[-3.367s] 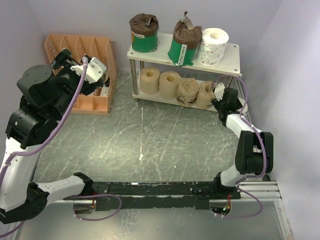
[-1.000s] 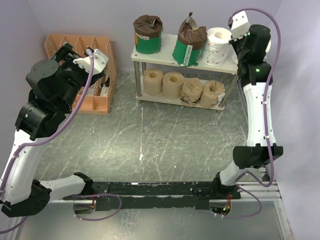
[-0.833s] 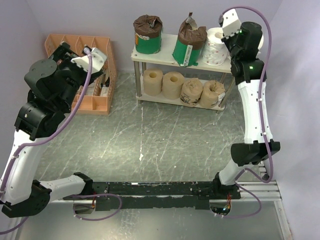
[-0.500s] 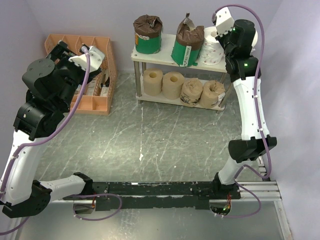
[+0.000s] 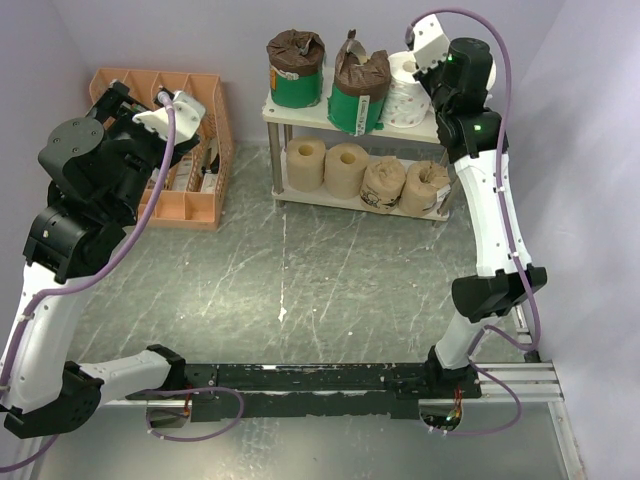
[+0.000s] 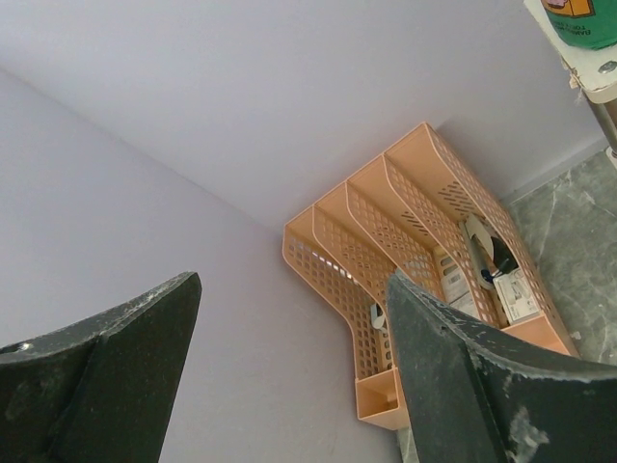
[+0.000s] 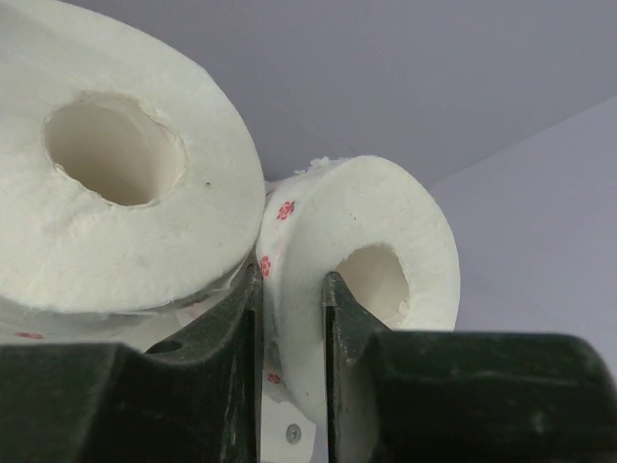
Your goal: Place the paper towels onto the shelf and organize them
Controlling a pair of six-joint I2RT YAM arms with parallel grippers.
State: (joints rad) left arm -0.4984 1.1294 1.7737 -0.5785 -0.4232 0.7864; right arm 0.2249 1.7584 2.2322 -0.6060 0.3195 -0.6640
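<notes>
The cream two-tier shelf (image 5: pixel 312 113) stands at the back. Its top tier holds an upright green-banded roll (image 5: pixel 294 68), a second green-banded roll (image 5: pixel 358 88), and a white roll (image 5: pixel 404 86). Four beige rolls (image 5: pixel 364 172) lie on the lower tier. My right gripper (image 5: pixel 428 88) is up at the top tier's right end. In the right wrist view it (image 7: pixel 291 323) is shut on the wall of a white roll (image 7: pixel 371 256), one finger inside the core, with another white roll (image 7: pixel 116 183) touching it on the left. My left gripper (image 6: pixel 289 289) is open and empty, held high.
An orange slotted file organizer (image 5: pixel 195 140) with small items stands at the back left, under my left gripper (image 5: pixel 140 105); it also shows in the left wrist view (image 6: pixel 415 251). Purple walls close in the back and both sides. The shelf's corner (image 6: pixel 600 82) shows at the left wrist view's top right.
My right arm has swung up from the lower tier to the top tier and moved left. The white roll and the second green-banded roll have shifted left.
</notes>
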